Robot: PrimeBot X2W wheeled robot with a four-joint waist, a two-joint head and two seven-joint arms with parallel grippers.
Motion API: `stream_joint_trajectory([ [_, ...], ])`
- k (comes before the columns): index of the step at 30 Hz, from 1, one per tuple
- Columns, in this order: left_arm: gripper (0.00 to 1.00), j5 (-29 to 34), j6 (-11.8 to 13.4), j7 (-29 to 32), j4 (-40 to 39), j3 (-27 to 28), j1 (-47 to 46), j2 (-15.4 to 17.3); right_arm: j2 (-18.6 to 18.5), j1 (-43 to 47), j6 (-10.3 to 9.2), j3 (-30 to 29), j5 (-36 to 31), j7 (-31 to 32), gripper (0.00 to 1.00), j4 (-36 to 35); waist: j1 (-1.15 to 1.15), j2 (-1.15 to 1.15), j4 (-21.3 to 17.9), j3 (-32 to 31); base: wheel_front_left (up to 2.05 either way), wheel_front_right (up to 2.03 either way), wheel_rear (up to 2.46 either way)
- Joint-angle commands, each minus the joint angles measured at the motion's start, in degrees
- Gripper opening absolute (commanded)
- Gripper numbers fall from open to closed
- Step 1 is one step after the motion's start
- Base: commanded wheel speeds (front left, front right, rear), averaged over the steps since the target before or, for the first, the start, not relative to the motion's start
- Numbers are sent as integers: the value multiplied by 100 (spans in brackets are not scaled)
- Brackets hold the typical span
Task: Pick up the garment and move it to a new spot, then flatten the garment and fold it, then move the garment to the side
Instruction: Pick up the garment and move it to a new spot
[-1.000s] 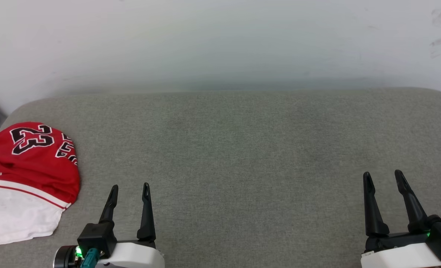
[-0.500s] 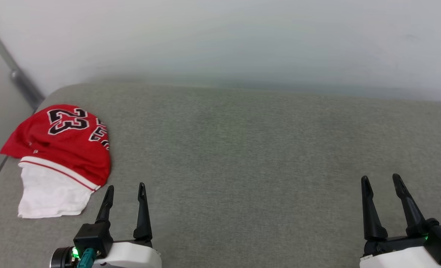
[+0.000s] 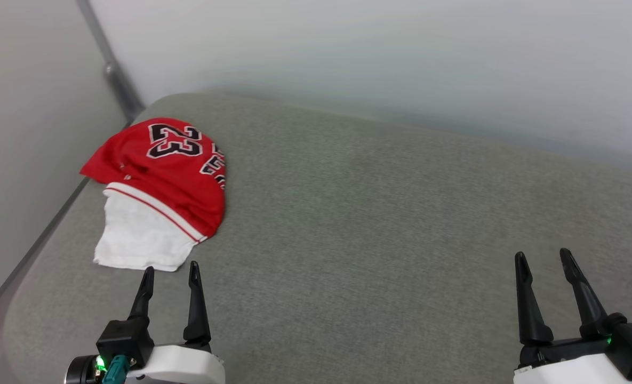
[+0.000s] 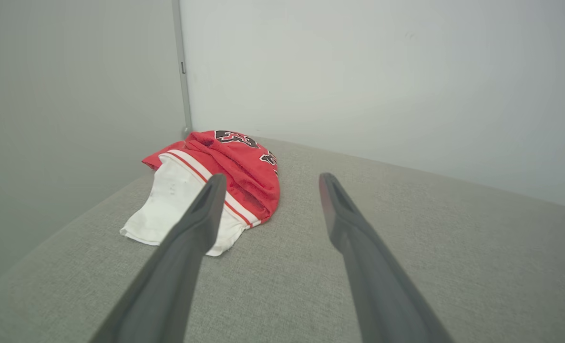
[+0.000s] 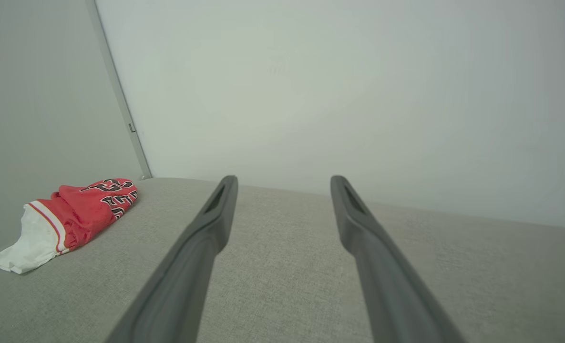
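I see the garment [image 3: 169,170] bunched up in the far left corner of the grey cushion [image 3: 380,229], close to where the two walls [image 3: 348,53] meet. Its red body has the "23" facing up, and its white part spills toward me. My left end effector [image 3: 170,268] hovers just short of that white edge, fingers spread apart and empty. My right end effector [image 3: 542,254] is well away on the right, fingers likewise apart with nothing between them.
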Motion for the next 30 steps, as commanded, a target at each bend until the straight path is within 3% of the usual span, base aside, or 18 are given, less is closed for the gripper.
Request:
stream_joint_trajectory([
  [1,100,-15,22,-17,0,17,2,-3,7,48,-1,12,-20,-12,100,-29,0,0,235,-7,0,0,0],
  [11,100,-132,54,-16,10,113,72,-3,7,66,-1,34,-100,-12,100,-68,0,0,846,-5,0,0,0],
  [21,100,-118,-5,-17,32,259,7,-3,7,49,-1,70,-157,-12,100,-61,0,0,1029,44,0,0,0],
  [24,100,-175,-93,-16,27,477,-205,1,7,-8,-1,76,-203,-12,100,-82,0,0,994,126,0,0,0],
  [30,100,30,-576,-16,92,1054,-1006,131,7,-181,-1,63,-418,-12,100,-146,0,0,805,469,0,0,0],
])
